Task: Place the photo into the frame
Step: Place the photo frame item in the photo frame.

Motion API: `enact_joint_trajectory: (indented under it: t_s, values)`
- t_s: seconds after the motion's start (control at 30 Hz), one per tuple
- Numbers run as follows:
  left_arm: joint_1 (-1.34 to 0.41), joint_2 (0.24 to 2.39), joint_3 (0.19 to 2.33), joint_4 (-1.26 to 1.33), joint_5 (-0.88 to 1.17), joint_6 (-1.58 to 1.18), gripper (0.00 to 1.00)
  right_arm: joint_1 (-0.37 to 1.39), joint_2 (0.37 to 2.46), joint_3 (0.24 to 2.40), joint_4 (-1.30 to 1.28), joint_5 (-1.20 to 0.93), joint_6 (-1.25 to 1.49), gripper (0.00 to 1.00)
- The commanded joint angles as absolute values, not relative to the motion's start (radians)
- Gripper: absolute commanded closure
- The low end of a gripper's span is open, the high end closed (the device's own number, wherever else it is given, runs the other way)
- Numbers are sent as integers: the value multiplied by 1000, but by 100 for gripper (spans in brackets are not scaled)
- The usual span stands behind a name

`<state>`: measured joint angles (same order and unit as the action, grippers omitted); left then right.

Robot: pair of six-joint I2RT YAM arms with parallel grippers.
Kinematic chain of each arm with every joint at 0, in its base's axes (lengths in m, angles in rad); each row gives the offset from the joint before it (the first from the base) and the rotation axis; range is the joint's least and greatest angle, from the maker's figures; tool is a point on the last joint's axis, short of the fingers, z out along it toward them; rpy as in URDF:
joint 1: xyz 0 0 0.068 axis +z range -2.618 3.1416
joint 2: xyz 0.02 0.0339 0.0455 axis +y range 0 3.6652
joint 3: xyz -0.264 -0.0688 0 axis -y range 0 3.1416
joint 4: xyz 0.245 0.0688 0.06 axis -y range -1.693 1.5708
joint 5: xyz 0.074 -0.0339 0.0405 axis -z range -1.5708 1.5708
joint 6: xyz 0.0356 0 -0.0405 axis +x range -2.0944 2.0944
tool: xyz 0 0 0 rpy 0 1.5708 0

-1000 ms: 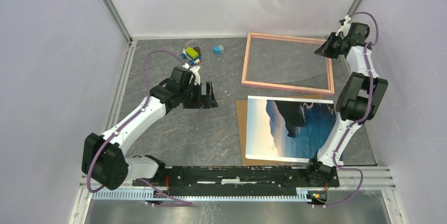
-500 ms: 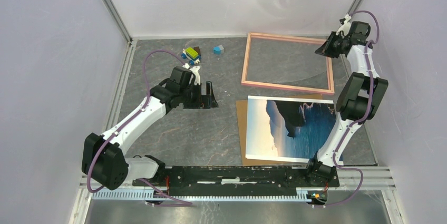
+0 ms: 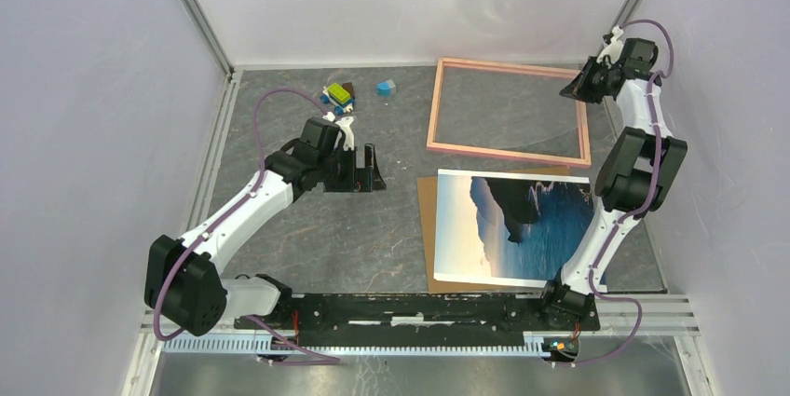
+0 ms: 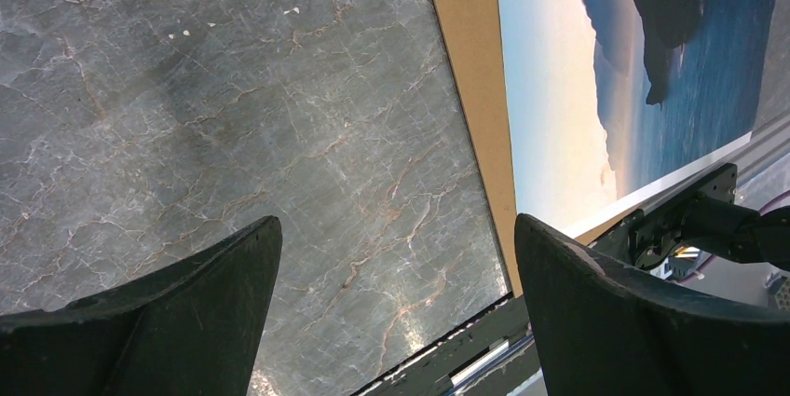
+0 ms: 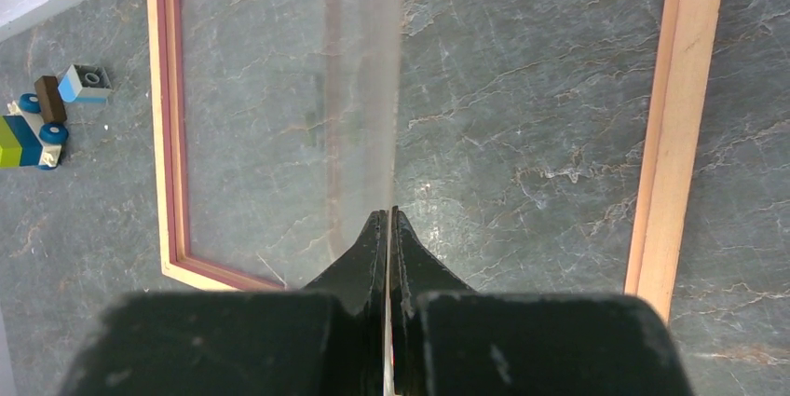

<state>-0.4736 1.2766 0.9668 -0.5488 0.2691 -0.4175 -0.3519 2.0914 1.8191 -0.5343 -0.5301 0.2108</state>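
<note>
The pink frame [image 3: 508,151] lies flat at the back right of the table; its rails [image 5: 678,116] also show in the right wrist view. My right gripper [image 3: 569,89] is over the frame's right rail, shut on the edge of a clear pane [image 5: 289,107] that rises tilted from the jaws [image 5: 388,216]. The photo [image 3: 512,228] of cliffs and sea lies on a brown board [image 3: 428,219] nearer the arms' bases. The left wrist view shows both the photo [image 4: 643,70] and the board [image 4: 475,70]. My left gripper [image 3: 373,170] is open and empty [image 4: 396,256] above bare table, left of the photo.
Small toy blocks [image 3: 338,95] and a blue block [image 3: 386,88] lie at the back, left of the frame; they show in the right wrist view [image 5: 33,126]. Enclosure walls stand close on the left, back and right. The black base rail [image 3: 419,307] runs along the near edge.
My right gripper has shifted slightly to the right with the clear pane. The left arm, photo and frame have not moved.
</note>
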Motion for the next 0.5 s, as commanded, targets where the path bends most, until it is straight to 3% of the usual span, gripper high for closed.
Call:
enact_joint_trajectory:
  t_s: [0.0, 0.47]
  values:
    - [-476, 1272, 977, -518, 287, -385, 0, -357, 2113, 1863, -526, -538, 186, 100]
    - [-477, 1275, 976, -513, 296, -385, 0, -356, 2105, 1790, -452, -617, 206, 100]
